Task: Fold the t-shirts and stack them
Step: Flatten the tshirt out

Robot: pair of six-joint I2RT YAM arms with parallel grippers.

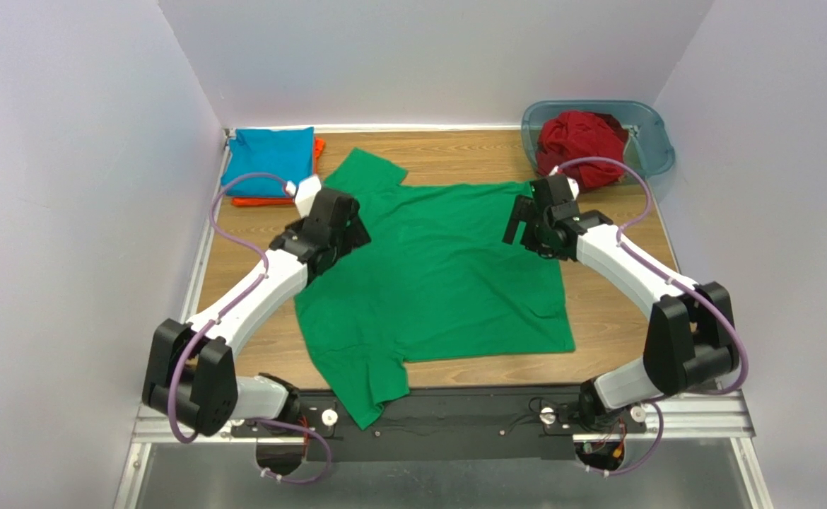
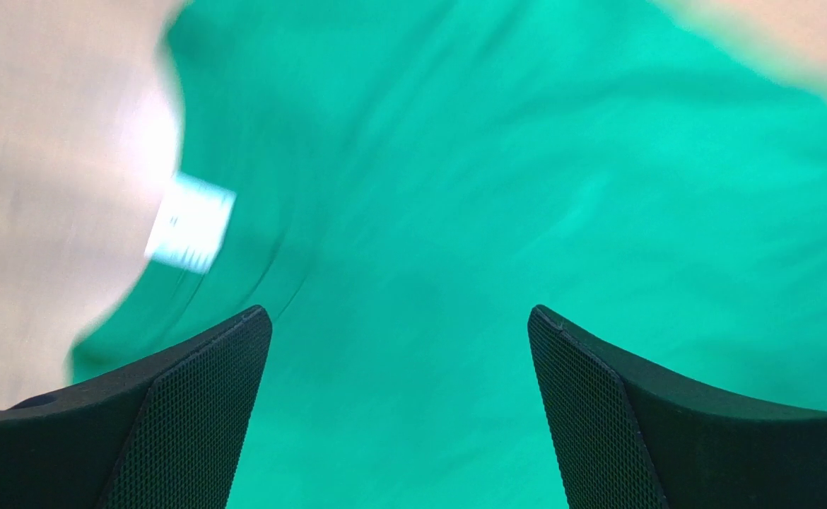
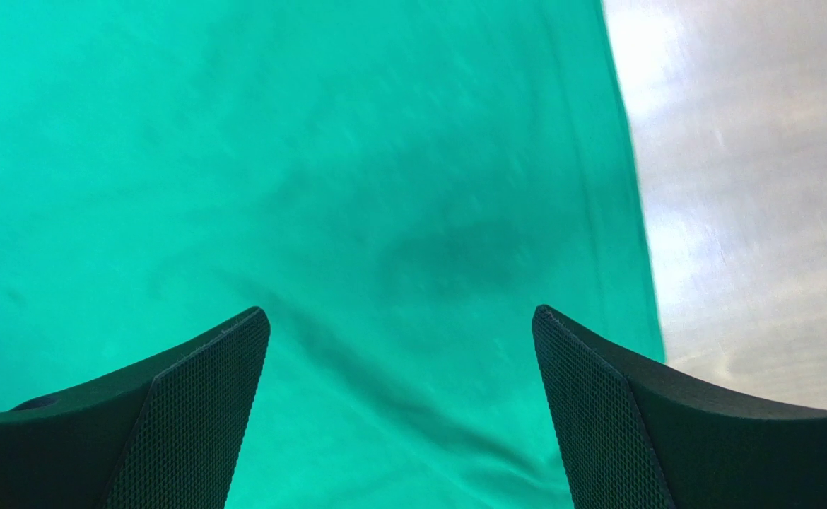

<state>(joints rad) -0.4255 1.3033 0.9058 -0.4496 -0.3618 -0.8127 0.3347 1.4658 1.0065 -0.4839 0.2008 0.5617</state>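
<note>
A bright green t-shirt (image 1: 439,276) lies spread flat on the wooden table, its collar to the left and its hem to the right. My left gripper (image 1: 356,226) is open and empty above the collar area; the left wrist view shows the green cloth (image 2: 471,212) and its white tag (image 2: 189,223). My right gripper (image 1: 515,223) is open and empty above the shirt's far right corner; the right wrist view shows the cloth (image 3: 333,191) and its edge. A folded teal-blue shirt (image 1: 267,159) lies on an orange one (image 1: 319,147) at the back left. A dark red shirt (image 1: 580,143) is crumpled in the tub.
A translucent blue-grey plastic tub (image 1: 651,143) stands at the back right. White walls close in the table on the left, back and right. Bare wood (image 1: 620,339) shows right of the green shirt. The arm bases sit on a black rail (image 1: 471,408) at the near edge.
</note>
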